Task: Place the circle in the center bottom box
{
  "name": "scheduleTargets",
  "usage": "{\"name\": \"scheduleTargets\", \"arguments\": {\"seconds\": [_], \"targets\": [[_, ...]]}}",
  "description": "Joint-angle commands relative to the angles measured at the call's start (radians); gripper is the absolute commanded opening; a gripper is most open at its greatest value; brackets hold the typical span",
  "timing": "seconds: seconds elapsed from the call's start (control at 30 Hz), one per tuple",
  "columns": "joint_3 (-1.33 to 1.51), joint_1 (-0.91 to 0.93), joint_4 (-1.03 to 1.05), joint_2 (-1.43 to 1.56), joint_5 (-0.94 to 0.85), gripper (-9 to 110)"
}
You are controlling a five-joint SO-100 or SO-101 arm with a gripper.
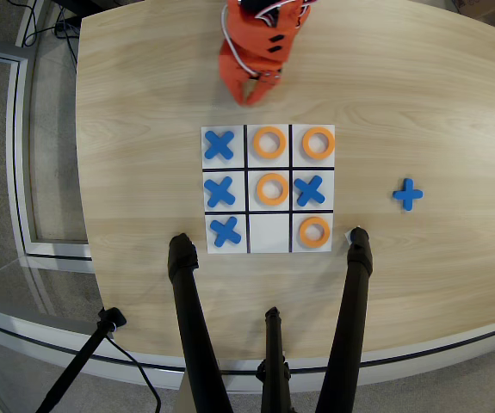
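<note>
Since the circle (269, 155) lies flat inside the center bottom box (253, 130), the middle cell of the board's upper row in the frame and nearest the robot's base, we judge the placement step complete. What remains, in our judgement, is to retire the arm. The next move calls only for a clear path away from the board (269, 221), with no contact with the pieces set there.

The orange arm (260, 34) sits folded at the upper centre of the frame. The gripper (249, 91) points down and slightly toward the left, over bare table (144, 103) above the board's upper edge and apart from it. We see nothing between the fingers. Whether they stand parted or closed we cannot tell from this height.

Three more orange rings occupy the upper right, centre and lower right cells. The lower middle cell is bare. A blue plus (408, 194) lies well apart at right.
</note>
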Motion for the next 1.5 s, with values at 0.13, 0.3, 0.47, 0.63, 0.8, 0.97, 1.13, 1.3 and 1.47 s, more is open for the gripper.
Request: {"name": "scheduleTargets", "arguments": {"seconds": [0.13, 0.3, 0.47, 0.63, 0.8, 0.97, 1.13, 1.3, 1.47], "targets": [[0.057, 0.704, 0.006, 0.037, 0.008, 0], [0.057, 1.183, 0.006, 0.037, 0.008, 0], [0.057, 1.33, 0.006, 0.037, 0.008, 0], [0.057, 1.318, 0.008, 0.035, 0.008, 0], [0.057, 1.318, 0.008, 0.035, 0.008, 0], [0.057, 1.318, 0.008, 0.035, 0.009, 0], [0.057, 1.318, 0.008, 0.035, 0.009, 0], [0.057, 1.318, 0.008, 0.035, 0.009, 0], [0.057, 1.318, 0.008, 0.035, 0.009, 0]]}}
